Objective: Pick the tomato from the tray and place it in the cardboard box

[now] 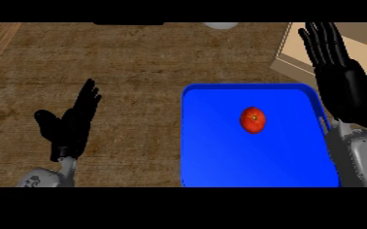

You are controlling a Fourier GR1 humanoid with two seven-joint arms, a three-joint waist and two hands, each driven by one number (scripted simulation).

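One tomato [252, 120] lies left of the right hand [342, 85].

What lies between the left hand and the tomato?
Head view: between the left hand and the tomato lie only bare counter and the left rim and floor of the tray.
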